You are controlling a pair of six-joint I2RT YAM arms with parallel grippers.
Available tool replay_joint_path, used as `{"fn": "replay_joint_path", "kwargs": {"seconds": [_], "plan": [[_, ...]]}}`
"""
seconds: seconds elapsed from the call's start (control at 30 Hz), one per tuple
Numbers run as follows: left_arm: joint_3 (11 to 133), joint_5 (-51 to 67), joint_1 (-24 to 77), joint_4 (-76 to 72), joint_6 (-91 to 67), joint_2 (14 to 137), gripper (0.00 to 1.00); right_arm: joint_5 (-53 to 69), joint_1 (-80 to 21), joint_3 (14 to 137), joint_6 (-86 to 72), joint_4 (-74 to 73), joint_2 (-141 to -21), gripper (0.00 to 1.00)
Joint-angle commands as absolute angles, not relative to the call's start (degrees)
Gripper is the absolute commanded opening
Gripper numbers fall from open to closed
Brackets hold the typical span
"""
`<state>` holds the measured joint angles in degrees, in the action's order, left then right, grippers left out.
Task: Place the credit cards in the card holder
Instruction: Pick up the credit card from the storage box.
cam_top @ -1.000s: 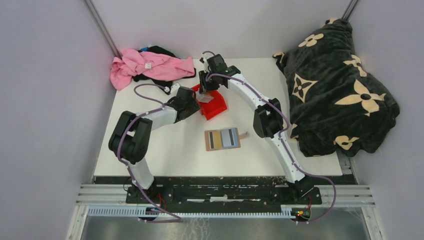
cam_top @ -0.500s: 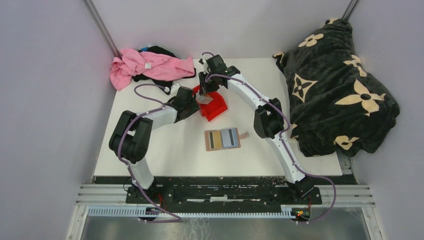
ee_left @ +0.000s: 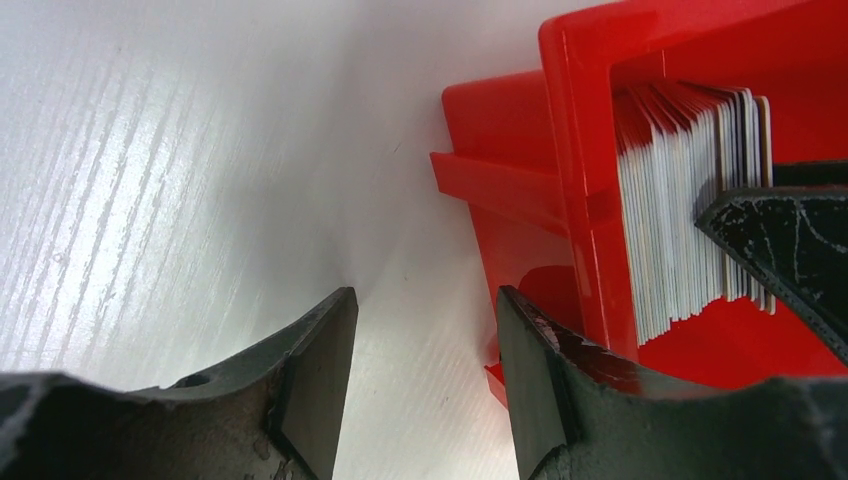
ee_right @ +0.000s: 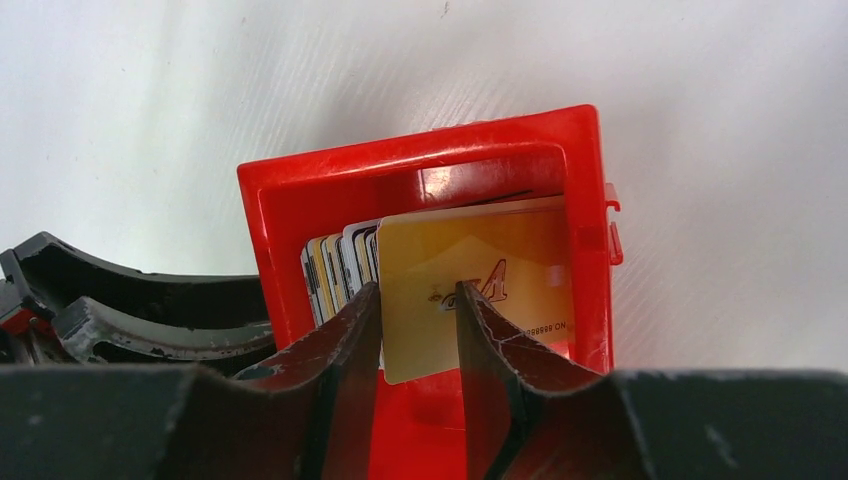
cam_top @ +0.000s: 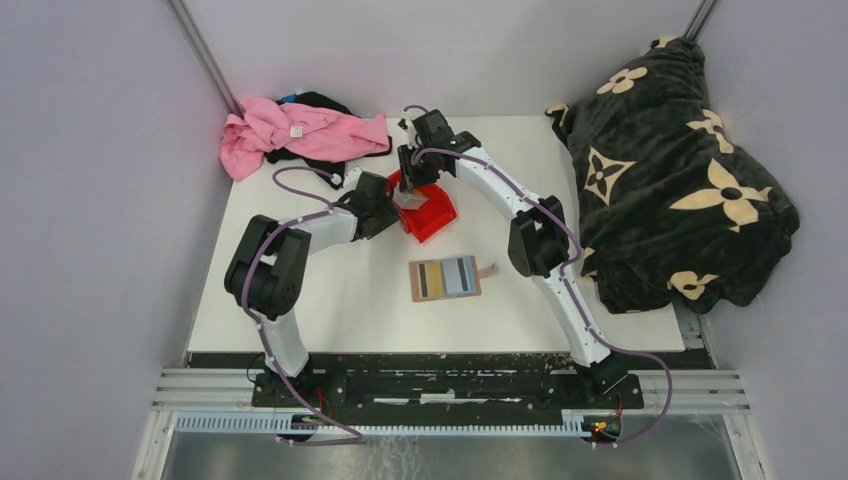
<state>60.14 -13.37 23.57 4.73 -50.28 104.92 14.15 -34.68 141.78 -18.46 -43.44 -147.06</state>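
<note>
Gold card (ee_right: 520,262) upright in red bin (ee_right: 400,165), just beyond right pincer (ee_right: 416,290).

In the left wrist view the red bin (ee_left: 560,130) runs off the top and right edges. A dark finger (ee_left: 790,235) of the right claw (ee_right: 418,292) covers part of the card stack (ee_left: 680,200). In the right wrist view the yellow card (ee_right: 520,270) hides most of the cards behind it, and its print is blurred. From above, the cards in the bin are too small to tell apart.
</note>
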Motion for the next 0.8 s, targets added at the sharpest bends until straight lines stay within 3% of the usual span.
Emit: {"fn": "replay_joint_path", "kwargs": {"seconds": [0.0,0.77], "plan": [[64.41,-12.83,23.63,3.53,-50.44,106.2,0.61,17.56,-36.13,142.95,-20.02,-45.3,-144.18,0.37],[65.19,-11.88,23.29,3.24,-49.7,107.18,0.61,17.59,-38.07,143.35,-20.55,-45.79,-141.22,0.27]]}}
